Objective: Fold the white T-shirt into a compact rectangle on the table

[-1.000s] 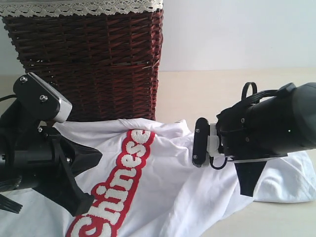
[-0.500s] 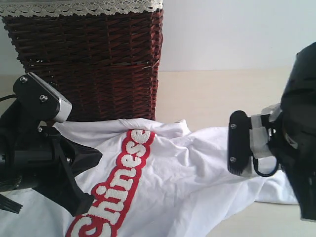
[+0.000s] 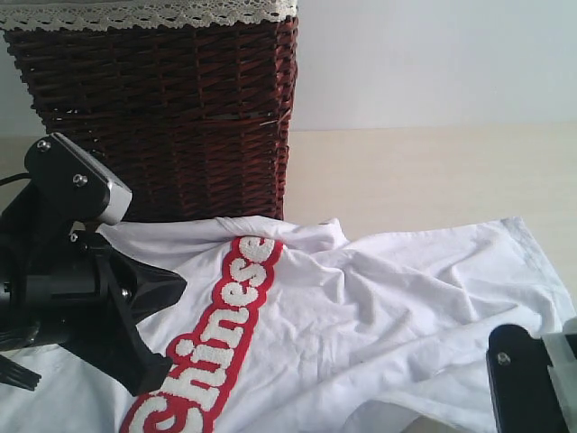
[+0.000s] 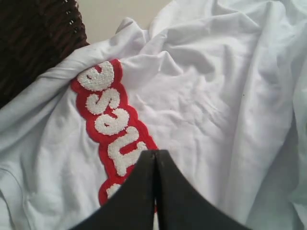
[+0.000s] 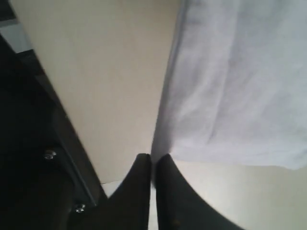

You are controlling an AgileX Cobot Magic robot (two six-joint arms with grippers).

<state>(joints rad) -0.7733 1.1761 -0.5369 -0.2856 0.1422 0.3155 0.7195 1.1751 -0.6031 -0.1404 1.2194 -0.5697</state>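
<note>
The white T-shirt (image 3: 361, 298) lies crumpled but spread across the table (image 3: 415, 171), its red-outlined "Chinese" lettering (image 3: 225, 325) running diagonally. My left gripper (image 3: 155, 365) hovers shut high above the shirt (image 4: 103, 110), nothing between its fingers (image 4: 155, 153). My right gripper (image 3: 527, 383) sits at the bottom right corner of the exterior view, only partly in frame. In the right wrist view it (image 5: 153, 157) is shut on an edge corner of the shirt (image 5: 240, 86), which stretches away from the tips over the table (image 5: 110, 72). The neck tag is not visible.
A dark wicker basket (image 3: 162, 108) with white lace trim stands behind the shirt at the back left, its side also in the left wrist view (image 4: 33, 43). A pale wall (image 3: 433, 54) rises behind. A black part of the robot with screws (image 5: 33, 163) shows in the right wrist view.
My right arm has swung right and toward the camera, drawing the shirt's right side out flatter and wider. The left arm has not moved.
</note>
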